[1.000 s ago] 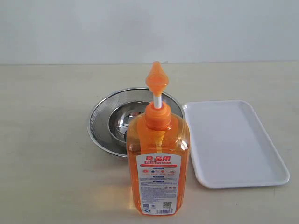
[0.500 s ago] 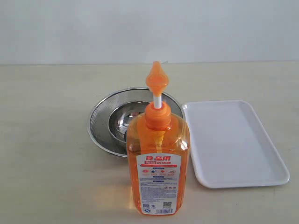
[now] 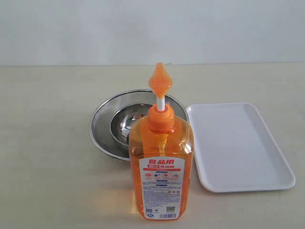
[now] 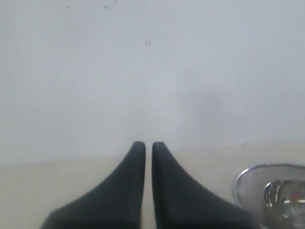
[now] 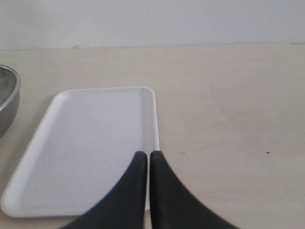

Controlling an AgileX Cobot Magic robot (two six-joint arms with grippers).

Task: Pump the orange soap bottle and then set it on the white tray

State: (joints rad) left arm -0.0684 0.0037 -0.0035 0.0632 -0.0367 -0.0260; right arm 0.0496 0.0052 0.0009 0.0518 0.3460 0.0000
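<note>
1. Orange soap bottle: upright on the table, long axis vertical, pump head raised on its stem, label facing the exterior camera. Nearly full of orange liquid. Untouched; pumping not yet done.
2. Direction from bottle to grippers: cannot tell. Bottle absent from both wrist views, both grippers absent from the exterior view.
3. Left gripper: jaws closed together, holding nothing, facing a blank wall with the mesh bowl off to one side.
4. Right gripper: jaws closed to a thin slit, holding nothing, tips above the table, short of the white tray.
5. Nearer arm, as a judgement: undecided. Open the jaws before any grasp; press straight down along the vertical axis to avoid tipping.
6. White tray: flat, just right of the bottle, nothing in it. Not touching the bottle.
7. Mesh bowl: directly behind the bottle, partly hidden by it, holding a smaller steel bowl.
</note>
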